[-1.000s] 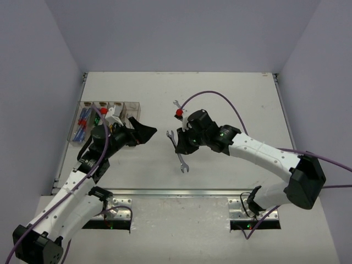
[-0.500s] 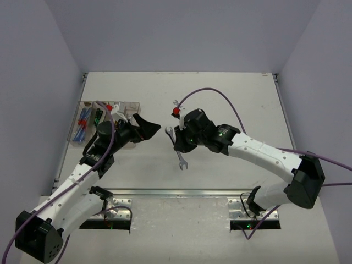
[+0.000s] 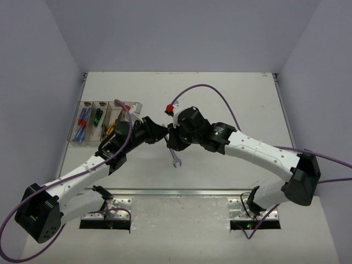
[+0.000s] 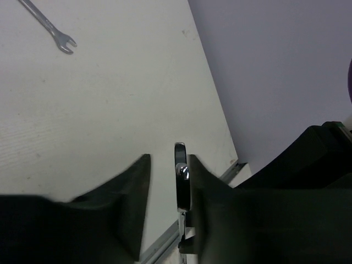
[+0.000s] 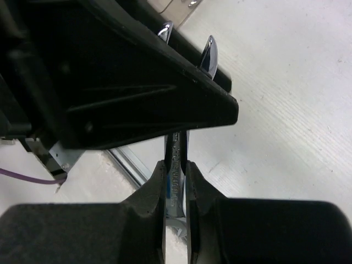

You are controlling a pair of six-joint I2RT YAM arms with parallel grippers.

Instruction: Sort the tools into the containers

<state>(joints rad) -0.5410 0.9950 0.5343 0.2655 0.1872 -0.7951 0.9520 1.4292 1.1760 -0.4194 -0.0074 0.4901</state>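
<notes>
**Two tools on one wrench beside the containers**

We are looking at both arms holding their tips together at one spot just beside the right end of the containers (image 3: 102,103), the row of clear bins standing on the bench (image 3: 231,99).

There the right tool (image 5: 175,165) is pinching the held wrench (image 5: 176,184). Its fingers (image 5: 154,187) are pressing flat against either side of the silver shank, with no gap showing. Past those fingertips the shank is passing under the black body of the left tool (image 4: 170,159), and two bright metal tips are sticking out beyond it.

In the left wrist view we are seeing the left tool standing partway open around that same wrench. The metal is lying against one finger (image 4: 209,192), while a strip of bench is showing between it and the other finger, so this tool is bracketing the wrench and not clamping it.

The loose wrench (image 3: 175,158) is lying flat on the bench, to the right of the containers and no nearer the arm bases than they are. In the left wrist view it is sitting well apart from the fingers.

Inside the containers, blue and red screwdrivers (image 3: 82,122) are lying in the bin at the left end. A green-and-black screwdriver (image 3: 98,117) is lying in the next bin, and yellow-handled pliers (image 3: 110,130) in the third. The left arm and its purple cable (image 3: 124,107) are covering much of the bin at the right end, so we cannot tell what it is holding.
</notes>
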